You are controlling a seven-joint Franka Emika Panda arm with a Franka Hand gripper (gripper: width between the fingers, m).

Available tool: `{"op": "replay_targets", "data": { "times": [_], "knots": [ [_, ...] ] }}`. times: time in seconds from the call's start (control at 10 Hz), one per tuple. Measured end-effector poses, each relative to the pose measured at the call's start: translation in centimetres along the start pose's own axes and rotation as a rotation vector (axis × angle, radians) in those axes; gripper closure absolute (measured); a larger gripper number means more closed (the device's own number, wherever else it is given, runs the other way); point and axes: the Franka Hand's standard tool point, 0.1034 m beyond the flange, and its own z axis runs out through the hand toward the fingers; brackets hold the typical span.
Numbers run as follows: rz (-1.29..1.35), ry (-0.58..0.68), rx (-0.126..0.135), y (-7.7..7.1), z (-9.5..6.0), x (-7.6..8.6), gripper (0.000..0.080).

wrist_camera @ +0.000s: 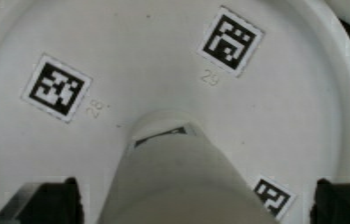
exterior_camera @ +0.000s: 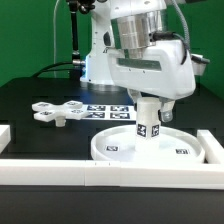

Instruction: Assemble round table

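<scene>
White border rail (exterior_camera: 110,170) runs nearest the exterior camera, in front of everything else. Just behind it, directly under the pincer: large white rimmed round plastic disc (exterior_camera: 120,148) flat on the black table (exterior_camera: 30,100), tags on its face. Short white cylindrical leg (exterior_camera: 148,122) stands upright on the disc centre, tags on its side.

Pincer (exterior_camera: 150,103) sits straight above the leg, pointing down, wrist vertical, white arm body (exterior_camera: 150,60) stacked over it. Wrist view: both dark fingertips (wrist_camera: 47,195) stand wide apart at the frame's edges, the leg (wrist_camera: 186,170) between them with clear gaps each side. So jaws fully spread, nothing gripped. Disc (wrist_camera: 136,60) fills the background there, three tags showing.

Beyond the pincer, toward the exterior view's left: white cross-shaped plastic base piece (exterior_camera: 57,112) standing raised on its short stem, well apart from the disc. Marker board (exterior_camera: 108,110) lies between base piece and disc, partly hidden behind the leg.
</scene>
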Motion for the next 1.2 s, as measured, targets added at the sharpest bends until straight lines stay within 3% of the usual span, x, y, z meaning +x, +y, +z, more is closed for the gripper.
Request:
{"op": "replay_targets", "data": {
  "times": [0.4,0.8,1.2],
  "knots": [
    [-0.507,0.028,-0.018,-0.33,-0.7,0.09,0.0151],
    [-0.795,0.026,-0.025,-0.15,-0.62,0.28,0.0151],
    [-1.27,0.065,-0.068,0.02,-0.55,0.29,0.0151]
  ]
}}
